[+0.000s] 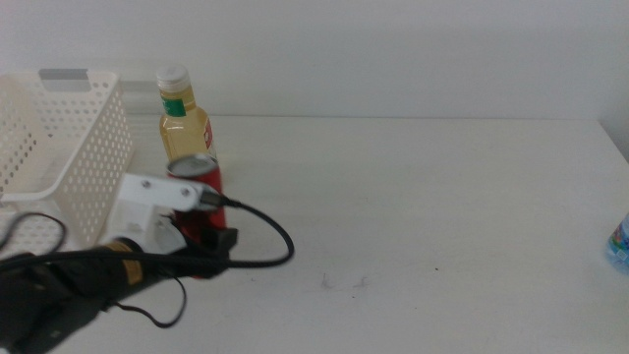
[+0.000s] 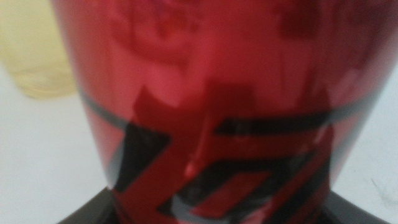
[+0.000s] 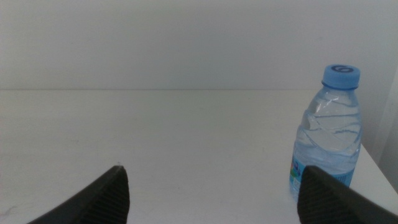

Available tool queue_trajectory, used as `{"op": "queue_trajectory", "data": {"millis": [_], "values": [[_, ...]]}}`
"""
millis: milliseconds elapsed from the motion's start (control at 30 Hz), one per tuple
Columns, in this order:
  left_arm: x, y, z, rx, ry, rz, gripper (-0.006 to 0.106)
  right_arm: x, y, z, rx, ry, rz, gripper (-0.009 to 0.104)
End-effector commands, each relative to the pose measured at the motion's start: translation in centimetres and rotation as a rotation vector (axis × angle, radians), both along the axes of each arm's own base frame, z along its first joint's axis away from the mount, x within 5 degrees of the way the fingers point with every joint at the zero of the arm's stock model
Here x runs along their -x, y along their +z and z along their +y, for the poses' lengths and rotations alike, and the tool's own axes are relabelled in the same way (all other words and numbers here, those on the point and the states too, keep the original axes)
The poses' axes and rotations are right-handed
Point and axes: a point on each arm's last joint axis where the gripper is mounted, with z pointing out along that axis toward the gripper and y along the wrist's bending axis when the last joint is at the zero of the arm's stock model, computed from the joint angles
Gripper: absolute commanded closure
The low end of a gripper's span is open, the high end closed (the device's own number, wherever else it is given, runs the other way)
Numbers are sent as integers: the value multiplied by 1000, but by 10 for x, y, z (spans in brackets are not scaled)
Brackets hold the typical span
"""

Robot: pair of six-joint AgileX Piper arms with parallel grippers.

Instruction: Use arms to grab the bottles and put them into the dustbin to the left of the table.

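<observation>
Left pincer (image 1: 201, 234) — you are seeing it sitting at the red can (image 1: 198, 202), which is standing upright on the tabletop (image 1: 423, 197); the can is filling the wrist view, and the jaws are closed on it. Yellowish bottle (image 1: 184, 123) — standing just behind the can, beside the white dustbin (image 1: 84, 147) at the left. Right pincer (image 3: 211, 186) — jaws spread, holding nothing, with the blue-capped water bottle (image 3: 328, 134) standing nearby at the tabletop's right edge.

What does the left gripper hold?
The red soda can: it fills the left wrist view, sitting between the jaws of the left gripper. The yellowish bottle stands just behind the can.
</observation>
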Motion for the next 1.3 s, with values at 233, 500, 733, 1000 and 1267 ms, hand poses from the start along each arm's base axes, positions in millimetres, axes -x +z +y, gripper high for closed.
{"op": "queue_trajectory", "data": {"millis": [233, 500, 733, 1000, 1267], "values": [[12, 120, 36, -196, 312, 79, 99, 0, 0, 0, 7, -4, -13, 8], [-22, 219, 75, -175, 19, 225, 99, 0, 0, 0, 7, -4, -13, 8], [-77, 220, 142, -211, 188, 335, 99, 0, 0, 0, 7, -4, -13, 8], [-125, 160, 184, -249, 285, 488, 99, 0, 0, 0, 7, -4, -13, 8], [-154, 97, 204, -312, 315, 562, 82, 0, 0, 0, 7, -4, -13, 8]]}}
